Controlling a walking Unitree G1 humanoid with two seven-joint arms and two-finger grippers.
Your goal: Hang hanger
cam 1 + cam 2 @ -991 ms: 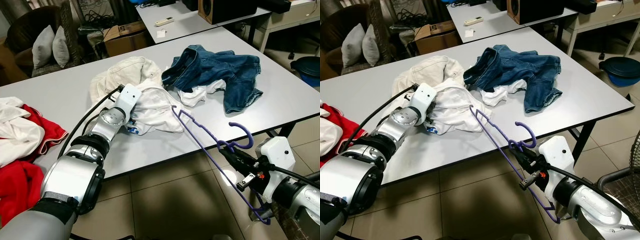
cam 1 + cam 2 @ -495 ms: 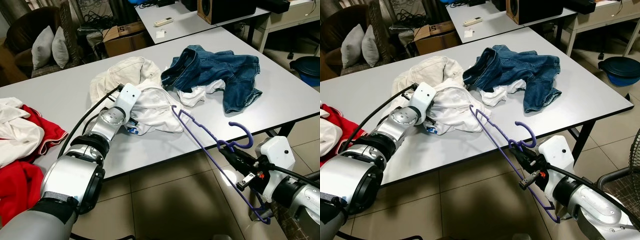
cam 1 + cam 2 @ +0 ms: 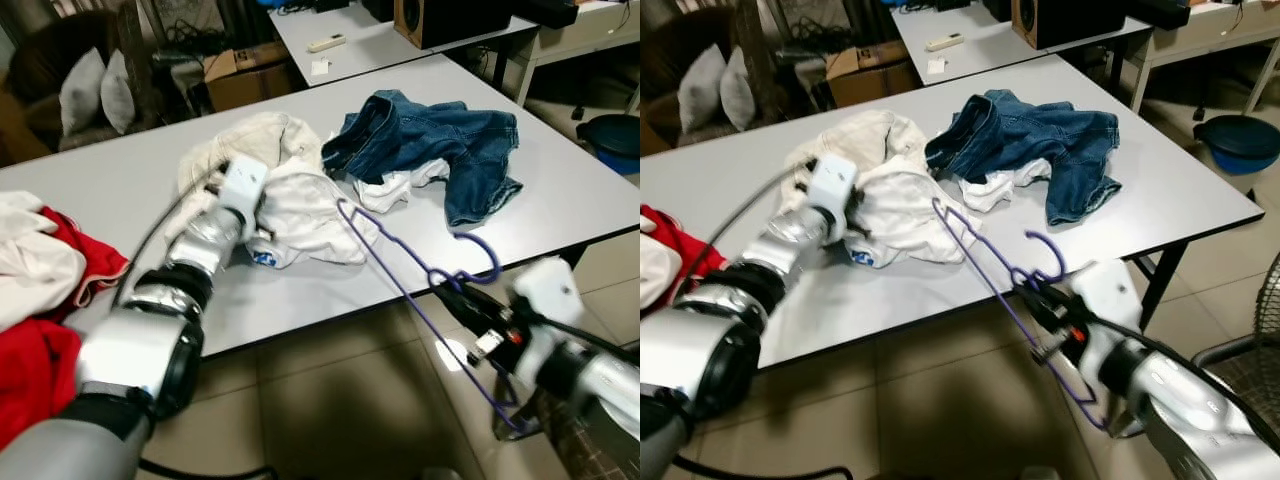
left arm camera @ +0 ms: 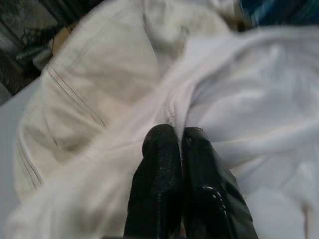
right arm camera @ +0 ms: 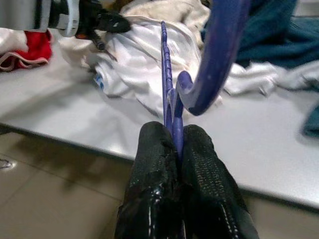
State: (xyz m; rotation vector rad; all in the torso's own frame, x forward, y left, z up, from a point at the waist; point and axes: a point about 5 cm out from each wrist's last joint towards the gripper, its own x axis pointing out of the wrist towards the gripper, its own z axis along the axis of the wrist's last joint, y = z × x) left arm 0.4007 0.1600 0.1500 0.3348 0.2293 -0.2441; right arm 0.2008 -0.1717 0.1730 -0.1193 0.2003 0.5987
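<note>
While on table [image 3: 560, 190], clothes [image 3: 300, 205]; hanger [image 3: 420, 290] in right hand.

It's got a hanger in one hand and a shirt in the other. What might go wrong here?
The right hand pinches the purple hanger only at its thin neck, so it may twist or slip. The left hand grips just a small fold of the white shirt, which could pull free. The hanger's far tip might also snag the cloth.
</note>
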